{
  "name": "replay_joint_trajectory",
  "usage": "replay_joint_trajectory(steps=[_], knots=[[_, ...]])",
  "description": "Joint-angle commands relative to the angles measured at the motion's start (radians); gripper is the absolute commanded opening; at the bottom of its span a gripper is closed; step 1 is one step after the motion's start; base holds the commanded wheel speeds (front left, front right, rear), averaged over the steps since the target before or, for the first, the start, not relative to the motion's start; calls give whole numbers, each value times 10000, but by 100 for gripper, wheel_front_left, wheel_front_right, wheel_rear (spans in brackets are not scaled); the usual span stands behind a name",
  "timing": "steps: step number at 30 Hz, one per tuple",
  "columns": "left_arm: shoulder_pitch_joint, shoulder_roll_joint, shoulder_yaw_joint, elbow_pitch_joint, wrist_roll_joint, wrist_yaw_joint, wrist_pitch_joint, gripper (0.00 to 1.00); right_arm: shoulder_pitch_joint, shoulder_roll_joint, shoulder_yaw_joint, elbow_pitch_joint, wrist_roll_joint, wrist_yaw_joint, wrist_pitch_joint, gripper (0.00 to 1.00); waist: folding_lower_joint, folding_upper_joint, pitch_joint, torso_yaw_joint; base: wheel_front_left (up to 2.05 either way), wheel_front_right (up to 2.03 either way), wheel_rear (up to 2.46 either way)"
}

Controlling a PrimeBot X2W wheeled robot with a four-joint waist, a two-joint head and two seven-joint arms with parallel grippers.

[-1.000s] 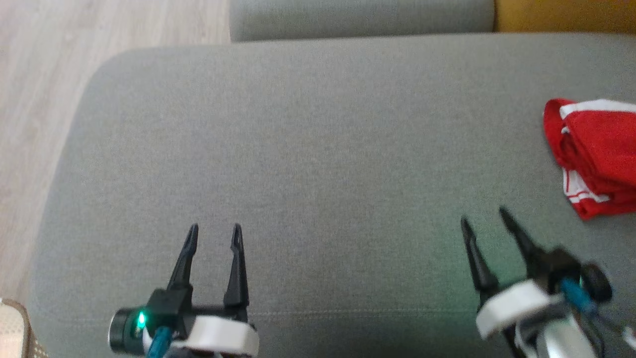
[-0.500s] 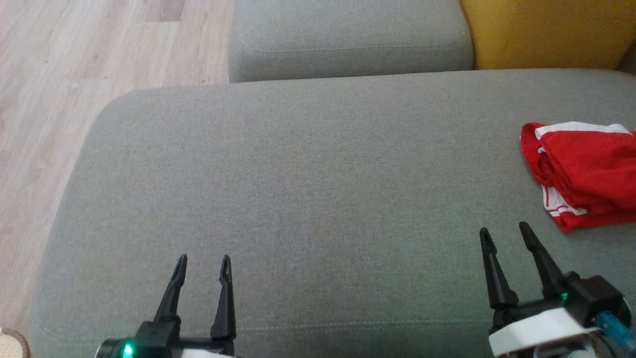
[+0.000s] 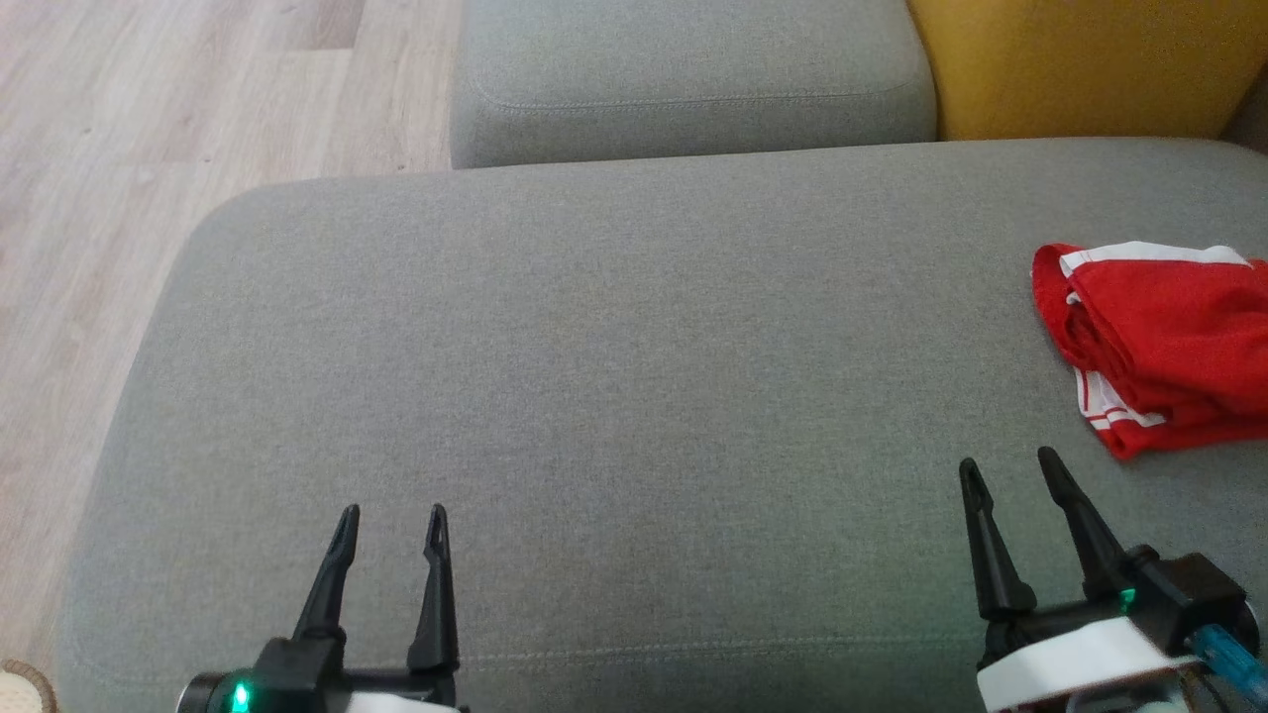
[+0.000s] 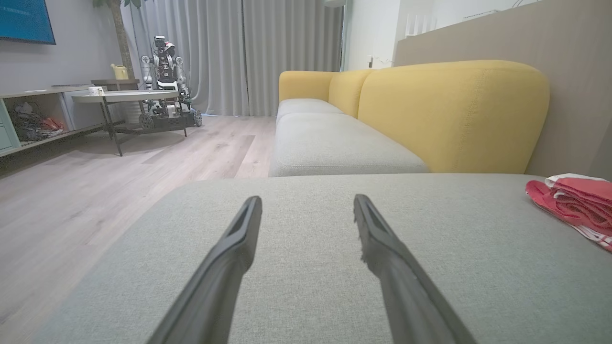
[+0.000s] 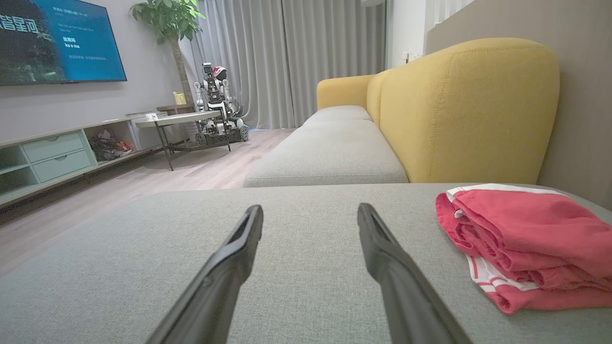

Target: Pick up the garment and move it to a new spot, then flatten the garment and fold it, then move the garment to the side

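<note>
Toward the right edge of the grey cushion [image 3: 634, 347] the red garment [image 3: 1159, 347] lies folded, left gripper [image 3: 392, 511] and right gripper [image 3: 1005, 459] both spread and empty, so the setting-aside looks done and only drawing the arms clear seems left.

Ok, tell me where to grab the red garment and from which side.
Pinch the red garment at its near-left striped corner, probably with the right end effector coming low from the front-left. The bunched layers there form a raised edge facing it.
</note>
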Motion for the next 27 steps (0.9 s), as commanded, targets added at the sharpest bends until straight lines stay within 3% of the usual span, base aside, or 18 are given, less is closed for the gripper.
replay_joint_trajectory(steps=[1, 3, 4, 27], knots=[[-288, -61, 376, -361, -19, -47, -51, 100, -377, -76, 176, -336, 58, -4, -91, 100, 1, -1, 8, -3, 0, 0, 0], [-267, -61, 387, -310, -215, -47, -51, 100, -390, -76, 195, -377, 9, -4, -91, 100, 1, -1, 16, -3, 0, 0, 0], [0, 0, 8, 14, -235, -38, 0, 0, -1, 0, 2, -15, -5, 0, 2, 0, 1, -1, 16, -4, 0, 0, 0], [-552, 144, 371, 877, -3104, -474, 468, 0, -373, -130, 77, 632, 2644, -1, 490, 0, 1, -1, 139, -41, 0, 0, 0]])
